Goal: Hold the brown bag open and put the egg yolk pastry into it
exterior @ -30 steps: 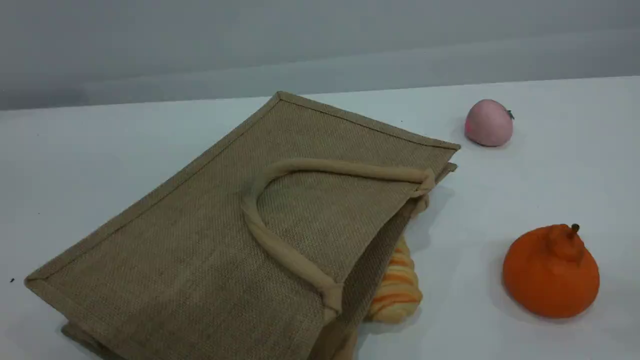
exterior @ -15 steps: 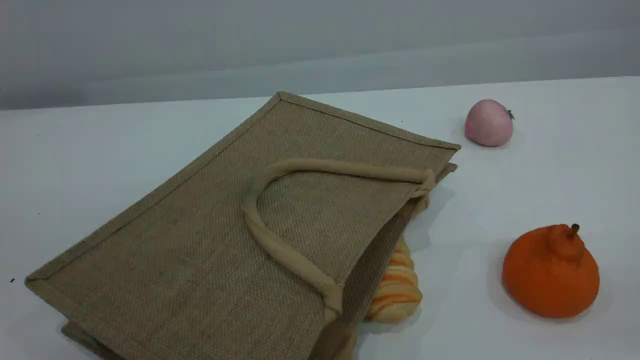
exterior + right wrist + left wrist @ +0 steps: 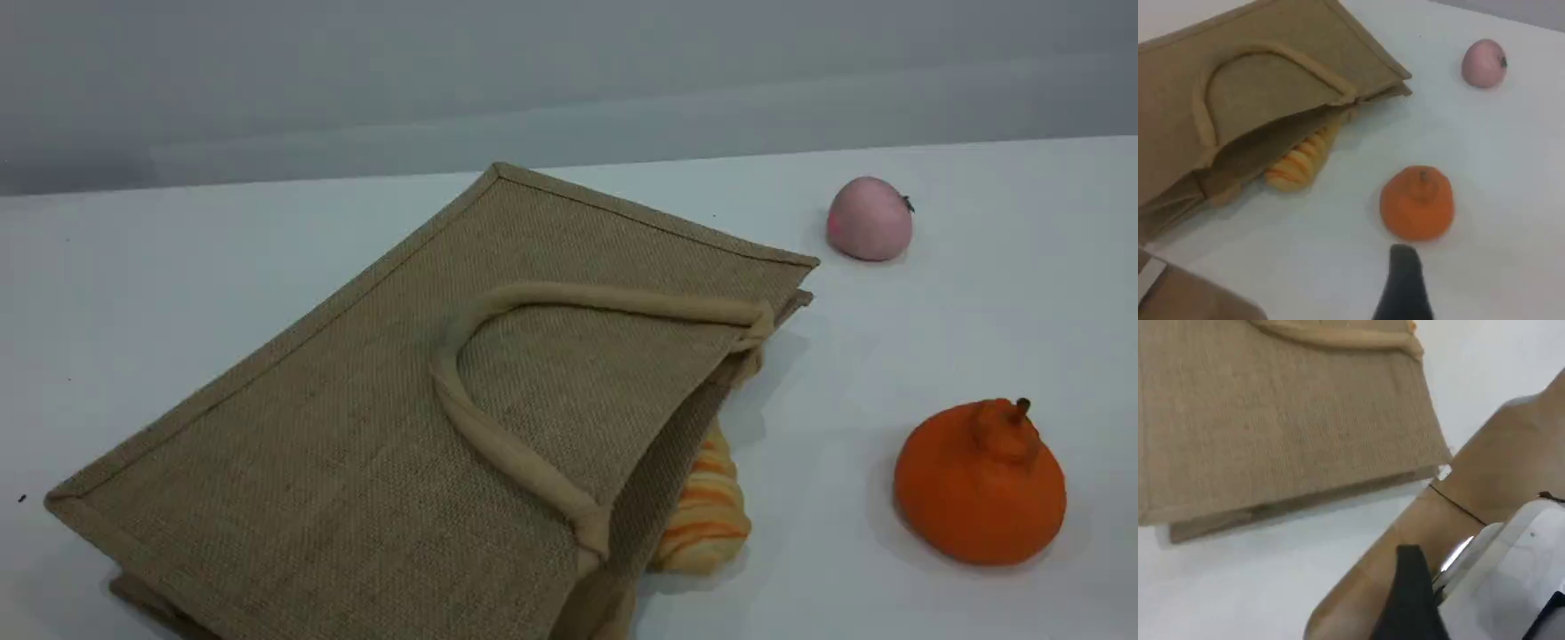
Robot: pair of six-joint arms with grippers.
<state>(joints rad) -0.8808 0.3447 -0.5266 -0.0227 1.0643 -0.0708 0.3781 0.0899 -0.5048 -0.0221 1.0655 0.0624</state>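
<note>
The brown bag lies flat on the white table, its mouth facing right and slightly gaping in the right wrist view. A beige loop handle rests on its top panel. The egg yolk pastry is partly in view at the bag's mouth. Neither gripper appears in the scene view. The left gripper shows one dark fingertip above the table's edge, off the bag's side near its mouth. The right gripper shows one dark fingertip hovering just in front of the orange fruit. Both are open and hold nothing.
The orange-striped egg yolk pastry pokes out at the bag's mouth. A pink round fruit sits at the far right, and an orange stemmed fruit at the near right. A tan surface lies beyond the table's edge.
</note>
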